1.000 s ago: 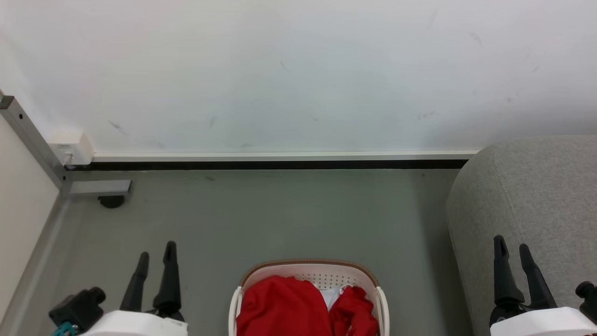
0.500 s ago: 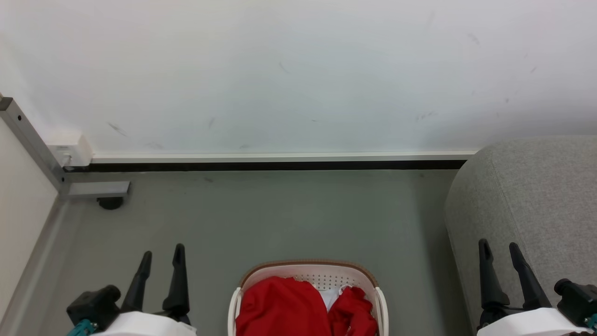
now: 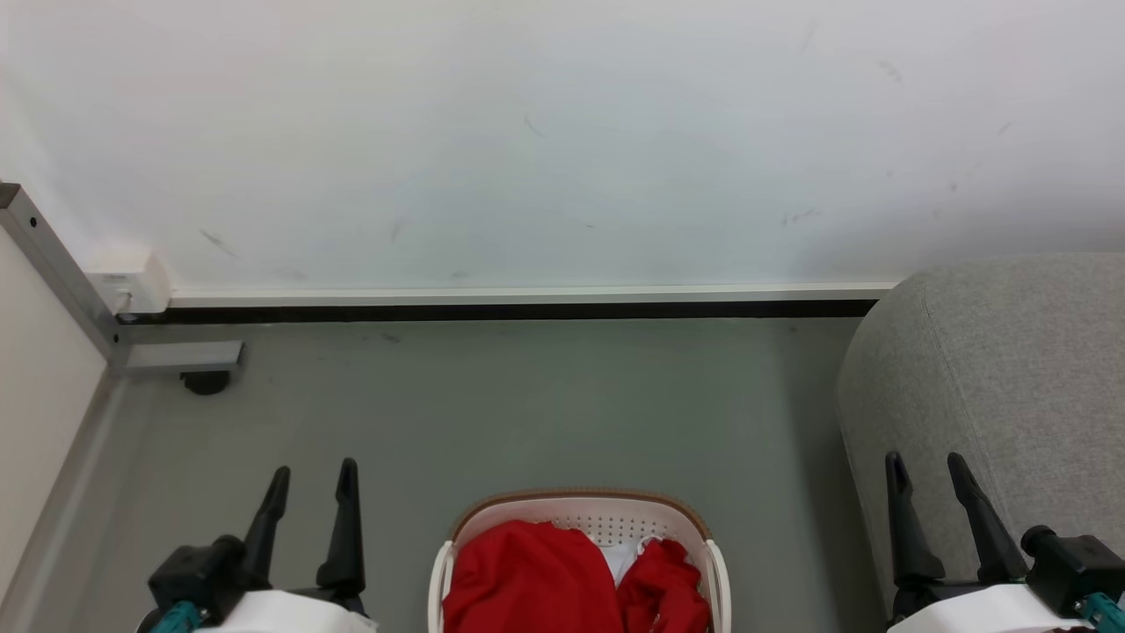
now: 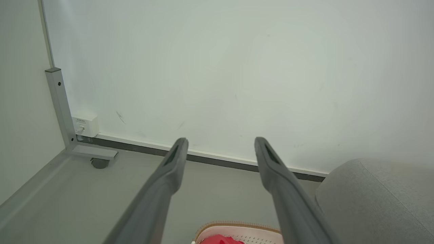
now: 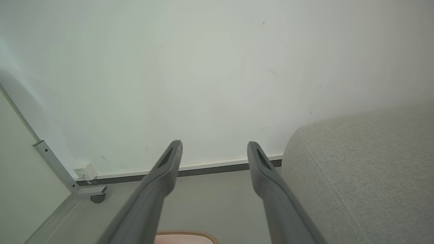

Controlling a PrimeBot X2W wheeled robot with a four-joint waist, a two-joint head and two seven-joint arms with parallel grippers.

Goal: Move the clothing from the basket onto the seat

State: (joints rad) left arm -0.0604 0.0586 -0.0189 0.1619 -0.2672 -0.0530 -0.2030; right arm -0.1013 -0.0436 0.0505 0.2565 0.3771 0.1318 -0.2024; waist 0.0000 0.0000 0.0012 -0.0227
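Note:
Red clothing (image 3: 536,576) with a bit of white trim lies heaped in the white basket (image 3: 650,519) with a brown rim, at the bottom middle of the head view. The basket's far rim (image 4: 237,225) and a scrap of red clothing (image 4: 220,240) peek in at the bottom of the left wrist view. The grey seat (image 3: 1002,378) rises at the right. My left gripper (image 3: 314,475) stands open to the left of the basket, holding nothing. My right gripper (image 3: 925,464) stands open to the right of the basket, in front of the seat's side.
A white wall (image 3: 562,132) with a dark baseboard closes off the back. A grey metal frame post (image 3: 53,264) with a foot and a caster (image 3: 206,381) stands at the left, beside a white wall box (image 3: 127,277). Grey floor (image 3: 527,404) lies beyond the basket.
Both grippers have drifted inward toward the basket, the left one to the right and the right one to the left. Both stay open; basket and clothing are still.

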